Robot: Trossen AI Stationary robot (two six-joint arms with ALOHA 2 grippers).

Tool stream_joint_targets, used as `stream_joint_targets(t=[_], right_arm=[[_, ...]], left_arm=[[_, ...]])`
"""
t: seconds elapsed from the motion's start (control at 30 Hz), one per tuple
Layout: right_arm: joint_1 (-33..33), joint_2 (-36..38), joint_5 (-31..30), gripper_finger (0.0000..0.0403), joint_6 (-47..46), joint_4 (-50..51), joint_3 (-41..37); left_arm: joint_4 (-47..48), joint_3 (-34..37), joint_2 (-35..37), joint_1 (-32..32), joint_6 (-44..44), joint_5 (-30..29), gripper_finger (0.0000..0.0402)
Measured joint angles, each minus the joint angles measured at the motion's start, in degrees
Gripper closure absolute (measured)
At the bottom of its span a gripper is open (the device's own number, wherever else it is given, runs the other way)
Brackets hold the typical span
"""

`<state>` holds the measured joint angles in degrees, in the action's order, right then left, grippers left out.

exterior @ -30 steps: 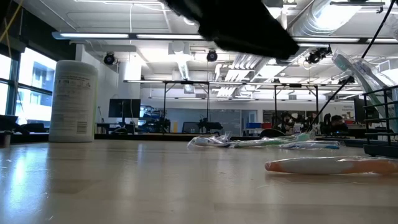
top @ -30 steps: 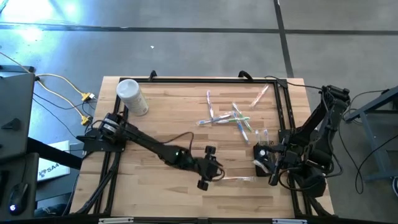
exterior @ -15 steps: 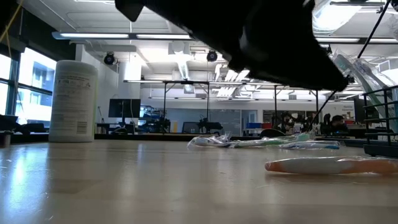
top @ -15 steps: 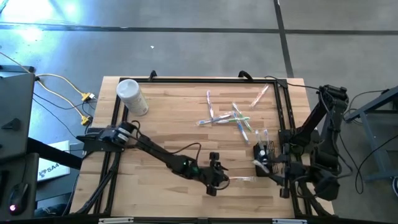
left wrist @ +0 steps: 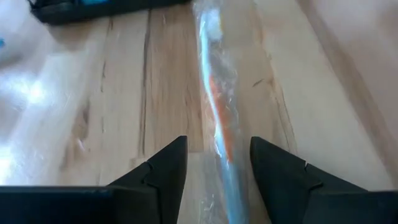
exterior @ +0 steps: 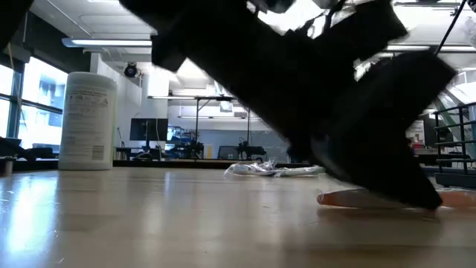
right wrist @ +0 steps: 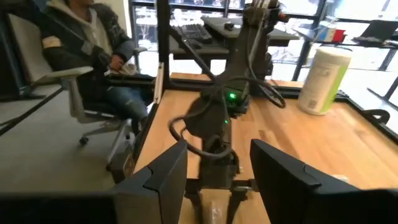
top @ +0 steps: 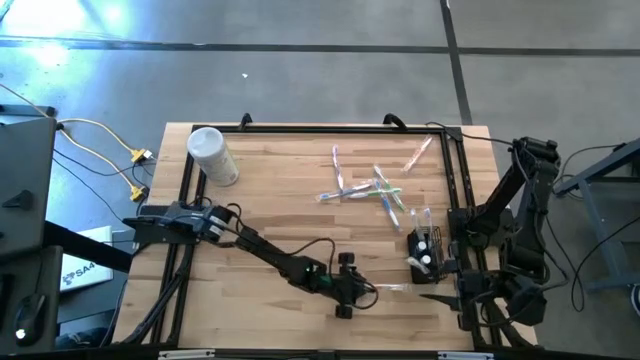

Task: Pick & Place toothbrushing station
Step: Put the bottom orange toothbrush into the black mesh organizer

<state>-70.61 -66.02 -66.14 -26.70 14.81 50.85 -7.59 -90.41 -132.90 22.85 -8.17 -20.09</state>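
Several toothbrushes (top: 370,187) lie loose mid-counter; a few stand in the holder (top: 424,256) already. My left jaws (left wrist: 217,163), apart, straddle a wrapped toothbrush (left wrist: 219,109) near the holder; my right jaws (right wrist: 216,180) wait open.

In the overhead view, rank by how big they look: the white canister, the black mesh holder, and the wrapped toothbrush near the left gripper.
1. White canister, largest.
2. Black mesh holder.
3. Wrapped toothbrush by the left gripper: about as long as the holder but far thinner.
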Motion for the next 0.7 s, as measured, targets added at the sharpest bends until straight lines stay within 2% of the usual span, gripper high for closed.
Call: stream_joint_targets(t=[0.2,0.27,0.33,0.4,0.43,0.57,0.7], right_arm=[[0.0,0.0,8.7,0.0235,-1.4,0.0,0.0],[0.4,0.0,12.9,0.0235,-2.5,0.0,0.0],[0.8,0.0,17.2,0.0235,-3.7,0.0,0.0],[1.1,0.0,19.9,0.0235,-5.1,-0.1,0.0],[1.1,0.0,20.4,0.0235,-6.1,-0.1,0.0],[1.0,0.0,21.8,0.0235,-10.1,-0.1,0.0],[0.0,0.0,22.8,0.0235,-12.3,-0.5,0.0]], left_arm=[[2.5,-0.9,-1.7,-0.2,-7.7,-1.0,0.0243],[4.4,-0.9,-1.8,-0.2,-9.3,-1.2,0.0271],[4.6,-0.8,-1.8,-0.2,-10.0,-1.7,0.0317],[4.1,-0.8,-1.4,-0.2,-8.9,-2.0,0.0370],[3.9,-0.7,-1.3,0.1,-8.2,-2.0,0.0380],[6.4,-2.9,-1.4,0.4,-7.5,-3.2,0.0379],[15.7,-9.0,-1.7,1.5,-3.9,-4.4,0.0379]])
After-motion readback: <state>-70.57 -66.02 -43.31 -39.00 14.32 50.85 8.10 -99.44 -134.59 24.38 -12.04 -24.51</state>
